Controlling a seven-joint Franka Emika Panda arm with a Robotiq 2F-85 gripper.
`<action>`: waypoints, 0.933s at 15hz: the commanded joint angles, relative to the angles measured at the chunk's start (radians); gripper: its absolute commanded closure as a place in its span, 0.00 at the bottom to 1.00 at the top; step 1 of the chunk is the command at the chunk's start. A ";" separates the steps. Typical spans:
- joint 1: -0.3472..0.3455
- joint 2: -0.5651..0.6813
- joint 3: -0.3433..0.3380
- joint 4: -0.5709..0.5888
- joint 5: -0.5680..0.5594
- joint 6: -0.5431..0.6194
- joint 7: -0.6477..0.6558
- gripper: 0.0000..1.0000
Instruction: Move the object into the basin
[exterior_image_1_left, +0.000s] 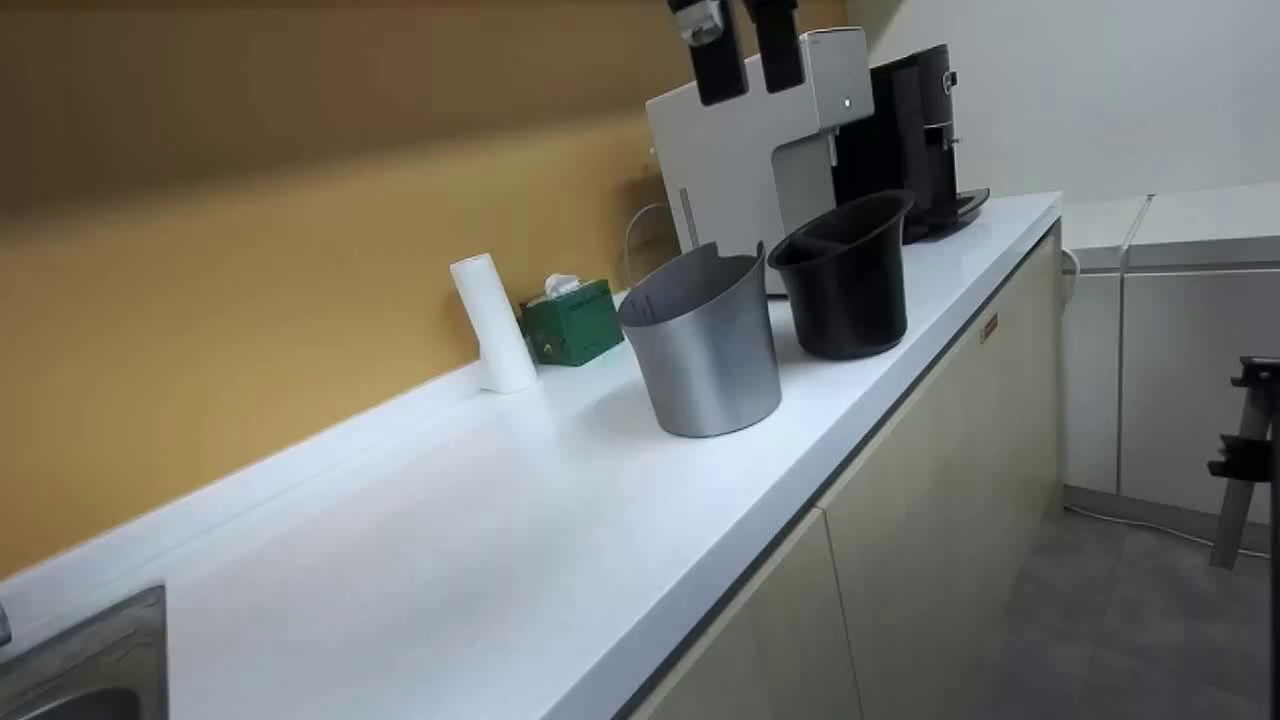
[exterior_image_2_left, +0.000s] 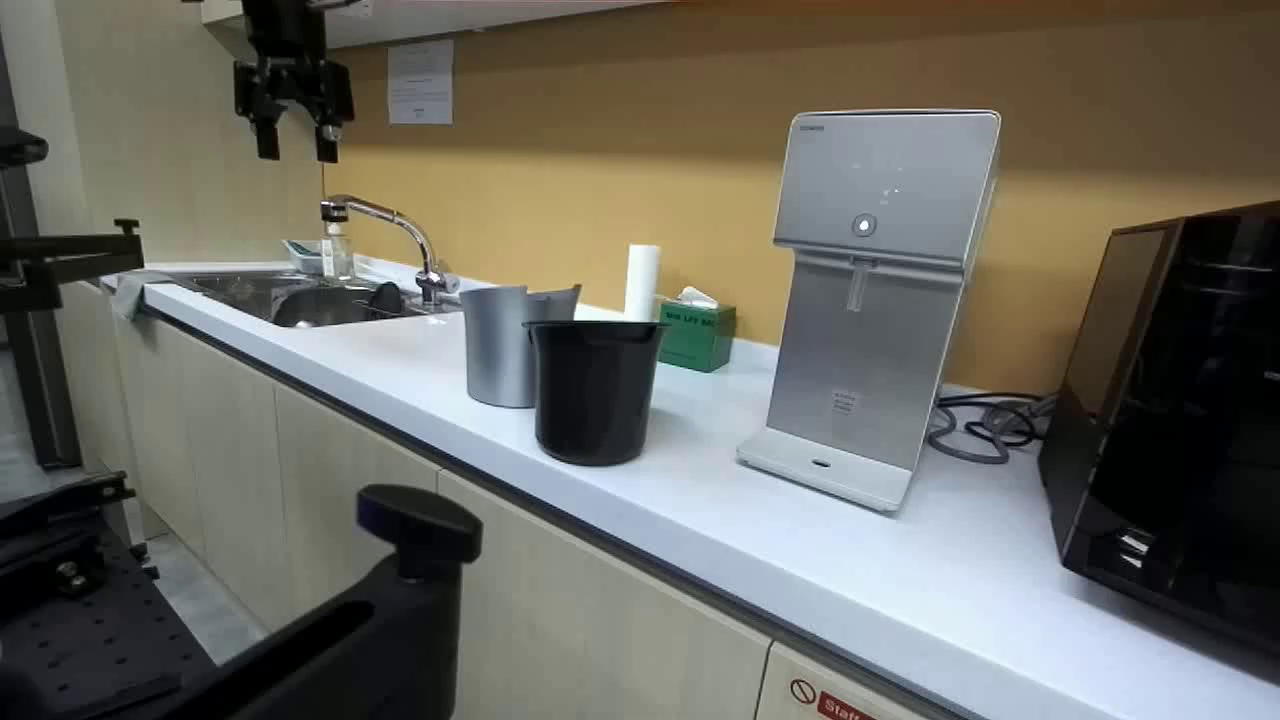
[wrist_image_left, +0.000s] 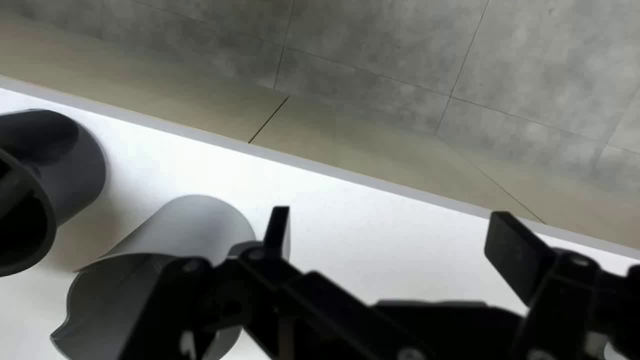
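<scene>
The matte black tapered pot (exterior_image_1_left: 845, 290) stands upright on the white counter. It also shows in an exterior view (exterior_image_2_left: 595, 395) and partly at the left edge of the wrist view (wrist_image_left: 75, 175). The steel basin (exterior_image_2_left: 262, 293) is sunk into the far end of the counter. Only a corner of the basin (exterior_image_1_left: 125, 640) shows in an exterior view. My gripper (exterior_image_2_left: 298, 158) hangs high above the counter, apart from the pot. It also shows at the top of an exterior view (exterior_image_1_left: 757, 97). In the wrist view its fingers (wrist_image_left: 390, 220) are wide apart with nothing between them.
A grey metal pot (exterior_image_1_left: 705, 345) stands beside the black pot, on the basin side. A paper roll (exterior_image_1_left: 495, 325), green tissue box (exterior_image_1_left: 575, 322) and water dispenser (exterior_image_2_left: 850, 340) stand along the wall. A faucet (exterior_image_2_left: 415, 240) rises behind the basin. A black coffee machine (exterior_image_1_left: 900, 140) stands at the end.
</scene>
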 joint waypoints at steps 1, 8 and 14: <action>0.011 0.003 -0.009 0.002 -0.005 -0.001 0.004 0.00; 0.011 0.003 -0.008 0.002 -0.005 0.000 0.004 0.00; -0.012 0.005 0.009 0.007 -0.049 0.003 0.052 0.00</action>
